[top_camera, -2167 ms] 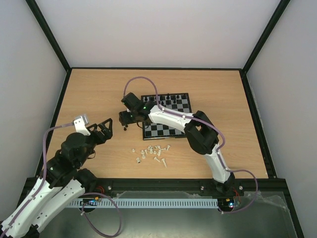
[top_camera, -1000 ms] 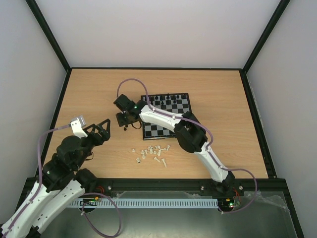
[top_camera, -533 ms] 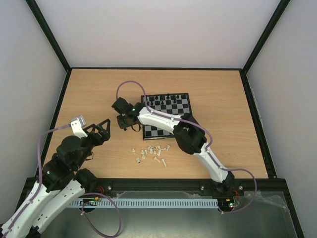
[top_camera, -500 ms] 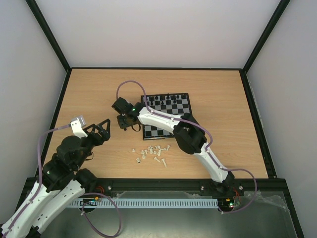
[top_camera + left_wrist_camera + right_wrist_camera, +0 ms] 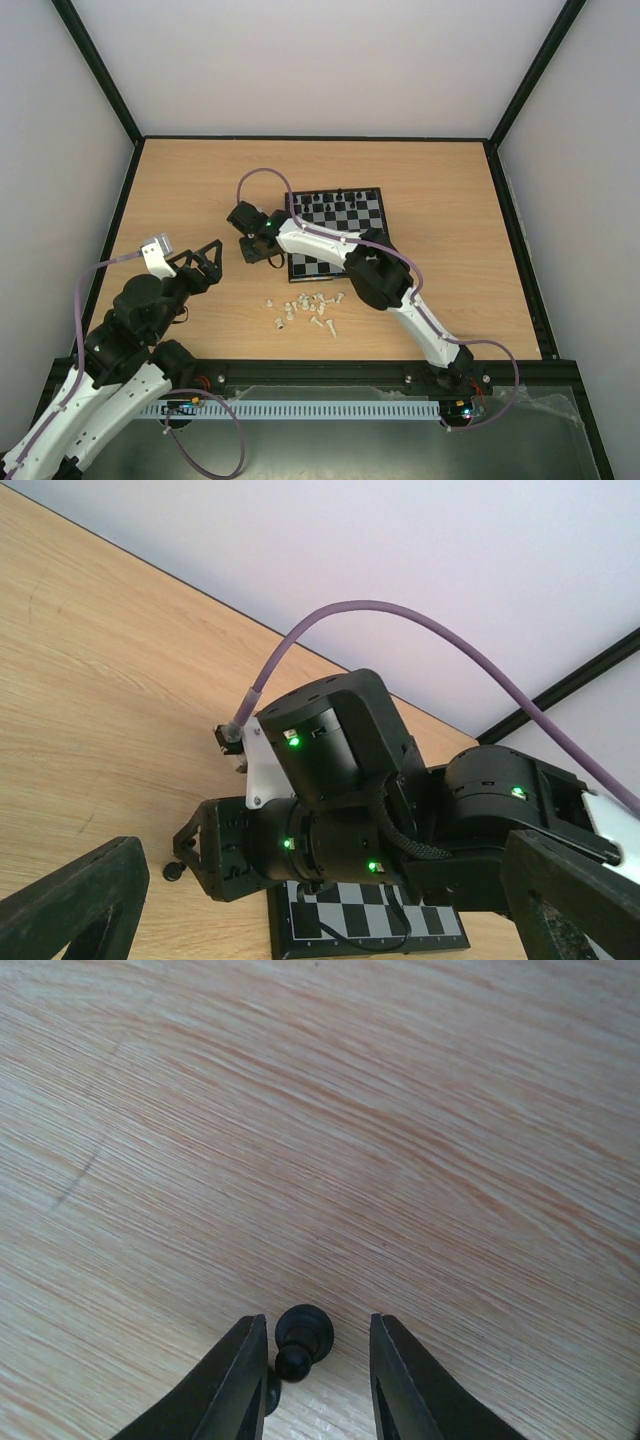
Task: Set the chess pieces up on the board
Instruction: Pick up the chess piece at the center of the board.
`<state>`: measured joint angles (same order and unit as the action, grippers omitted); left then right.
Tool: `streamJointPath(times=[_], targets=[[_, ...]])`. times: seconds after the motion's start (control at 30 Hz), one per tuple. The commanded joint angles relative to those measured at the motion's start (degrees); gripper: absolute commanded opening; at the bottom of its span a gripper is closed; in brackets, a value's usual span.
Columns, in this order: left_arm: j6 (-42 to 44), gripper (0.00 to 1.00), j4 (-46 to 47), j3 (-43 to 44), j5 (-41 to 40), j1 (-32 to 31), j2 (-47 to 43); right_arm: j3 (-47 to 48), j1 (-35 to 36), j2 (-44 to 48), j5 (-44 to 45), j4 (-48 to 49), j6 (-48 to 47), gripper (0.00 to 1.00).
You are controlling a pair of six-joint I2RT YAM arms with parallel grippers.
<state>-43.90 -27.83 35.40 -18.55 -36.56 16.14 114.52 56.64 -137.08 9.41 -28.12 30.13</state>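
A black pawn [image 5: 303, 1340] is spotted at the bottom centre of the right wrist view, down on the bare wood of the table [image 5: 420, 1110]. It is framed by the right gripper [image 5: 316, 1324], and whether it stands or lies tipped cannot be told. The fingers [image 5: 238, 1385] are held a narrow way apart. The pawn is tucked close to the left-hand one and a strip of wood is shown on its other side, so no clamp is made.

From overhead, that gripper is found just left of the board [image 5: 372, 222], which is laid slightly skewed at the centre of the frame, its left part covered by the arm. Black pieces [image 5: 340, 196] are lined along the board's upper edge. The white pieces [image 5: 308, 308] are scattered in a loose heap on the table below the board, apart from it.

The left gripper [image 5: 205, 265] is seen at left centre, its fingers spread wide. In its own wrist view the two tips are pushed out to the bottom corners, with the other arm's wrist between them
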Motion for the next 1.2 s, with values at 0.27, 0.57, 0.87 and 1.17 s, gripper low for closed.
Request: streamJointPath(times=[0.27,0.57,0.87,1.17], targets=[[0.7,0.99,0.19,0.52,-1.05,0.15,-0.52,0.04,0.14,-1.77,0.9,-2.58,0.48,0.24],[0.81,1.0,0.39,0.42,-1.01,0.13,-0.5,2.15,0.12,-2.14,1.47,-3.26,0.06,0.25],[0.92,1.0,0.59,0.3,-1.05,0.17,-0.56,2.22,0.15,-1.53,0.53,-2.83,-0.07,0.26],[1.01,0.99,0.68,0.2,-1.01,0.17,-0.5,1.85,0.19,-0.59,0.36,-2.25,-0.25,0.19]])
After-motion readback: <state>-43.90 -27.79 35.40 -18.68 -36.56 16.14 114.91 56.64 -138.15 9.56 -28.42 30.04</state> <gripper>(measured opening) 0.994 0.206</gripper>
